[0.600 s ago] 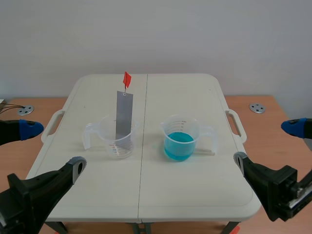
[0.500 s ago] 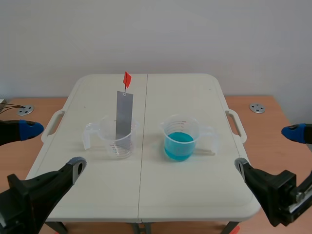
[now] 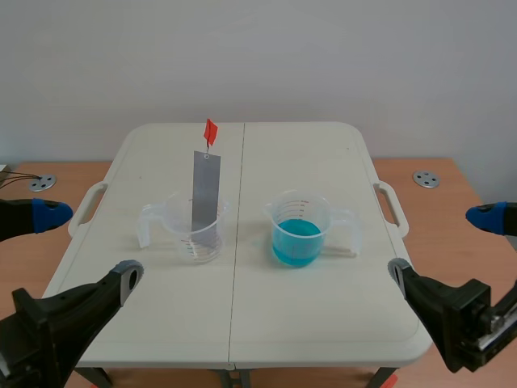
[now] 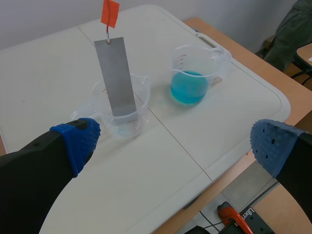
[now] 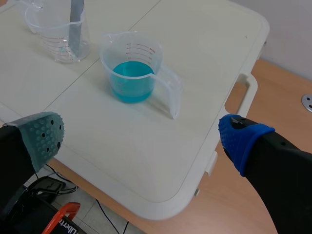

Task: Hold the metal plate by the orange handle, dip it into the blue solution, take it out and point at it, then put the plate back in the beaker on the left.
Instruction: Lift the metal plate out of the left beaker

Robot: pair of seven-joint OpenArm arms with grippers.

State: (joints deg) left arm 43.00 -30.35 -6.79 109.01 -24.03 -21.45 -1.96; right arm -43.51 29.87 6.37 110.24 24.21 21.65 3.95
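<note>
A grey metal plate (image 3: 205, 191) with an orange handle (image 3: 210, 131) at its top stands tilted in a clear beaker (image 3: 196, 228) at the table's left-centre. A second clear beaker (image 3: 300, 228) holds blue solution (image 3: 297, 236) to its right. Ahead of the left gripper (image 4: 170, 141) the plate (image 4: 115, 76) and its beaker (image 4: 122, 113) show, with the blue beaker (image 4: 191, 80) beyond. My left gripper (image 3: 77, 242) hangs open at the near left, off the table. Open too, my right gripper (image 3: 444, 242) sits at the near right, with the blue beaker (image 5: 130, 73) ahead of it.
The white folding table (image 3: 242, 323) has carry handles on its left side (image 3: 85, 206) and right side (image 3: 392, 206). It stands on a wooden surface (image 3: 468, 186) with round metal fittings (image 3: 426, 179). A seam (image 3: 237, 267) runs down the table's middle.
The right arm has barely moved. The left arm, plate and beakers have not moved.
</note>
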